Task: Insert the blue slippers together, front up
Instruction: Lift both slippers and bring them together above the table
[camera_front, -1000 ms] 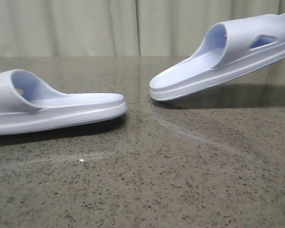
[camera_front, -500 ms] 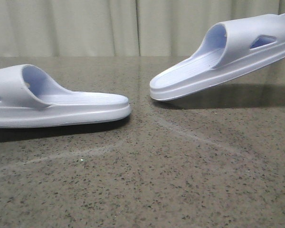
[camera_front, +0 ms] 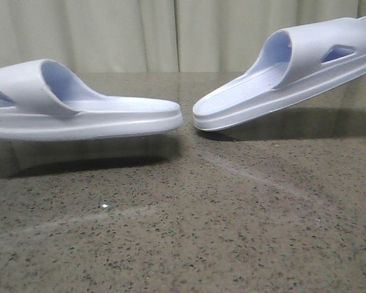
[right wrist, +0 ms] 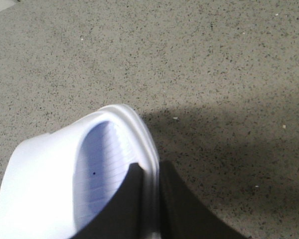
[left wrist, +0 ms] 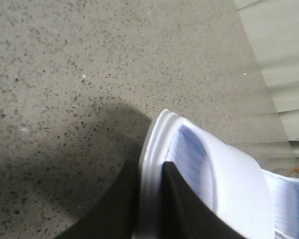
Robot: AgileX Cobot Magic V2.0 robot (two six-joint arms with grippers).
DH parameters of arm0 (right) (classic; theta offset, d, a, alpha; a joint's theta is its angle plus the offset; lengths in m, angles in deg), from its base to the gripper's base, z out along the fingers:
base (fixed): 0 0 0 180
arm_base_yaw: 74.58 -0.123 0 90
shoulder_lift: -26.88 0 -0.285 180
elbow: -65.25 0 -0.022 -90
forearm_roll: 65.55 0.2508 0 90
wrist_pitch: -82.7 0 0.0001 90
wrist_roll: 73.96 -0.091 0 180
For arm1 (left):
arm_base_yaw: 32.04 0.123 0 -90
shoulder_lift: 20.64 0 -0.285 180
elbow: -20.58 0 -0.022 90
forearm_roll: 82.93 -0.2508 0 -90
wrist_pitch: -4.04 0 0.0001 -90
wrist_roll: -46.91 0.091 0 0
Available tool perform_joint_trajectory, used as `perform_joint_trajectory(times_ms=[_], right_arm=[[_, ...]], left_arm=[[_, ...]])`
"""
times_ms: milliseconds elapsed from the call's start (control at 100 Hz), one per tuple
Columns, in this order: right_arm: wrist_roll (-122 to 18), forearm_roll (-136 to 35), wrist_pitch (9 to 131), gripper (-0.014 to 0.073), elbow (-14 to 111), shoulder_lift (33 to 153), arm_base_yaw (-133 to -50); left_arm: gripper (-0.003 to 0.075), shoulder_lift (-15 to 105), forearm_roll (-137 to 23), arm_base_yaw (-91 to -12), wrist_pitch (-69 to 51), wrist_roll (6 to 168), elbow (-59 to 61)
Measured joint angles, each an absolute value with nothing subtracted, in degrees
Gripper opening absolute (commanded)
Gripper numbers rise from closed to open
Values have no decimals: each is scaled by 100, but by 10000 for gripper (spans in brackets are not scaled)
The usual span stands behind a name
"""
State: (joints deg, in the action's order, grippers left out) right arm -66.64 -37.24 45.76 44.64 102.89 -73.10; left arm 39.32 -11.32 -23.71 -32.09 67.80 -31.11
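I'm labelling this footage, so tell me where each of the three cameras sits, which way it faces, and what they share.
Front view: low, looking forward across the speckled table to the curtain; both slippers are lifted, no robot parts visible.
Left wrist view: on the left arm, looking down on the left slipper; dark jaws of the left gripper clamp its rim.
Right wrist view: on the right arm, looking down on the right slipper, rim in the right gripper.
Shared: each wrist's slipper also appears in front, left, right.
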Motion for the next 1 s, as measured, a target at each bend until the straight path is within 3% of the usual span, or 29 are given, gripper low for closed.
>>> perform_joint_trajectory(times_ms=[470, 1000], right_arm=[[-6530, -3724, 4278, -107, 4612, 10289, -7310], [-5400, -2256, 3964, -107, 4612, 10289, -7310]], left_arm=[[16, 3611, -962, -2371, -3432, 6818, -2751], [16, 3611, -828, -2371, -3465, 6818, -2751]])
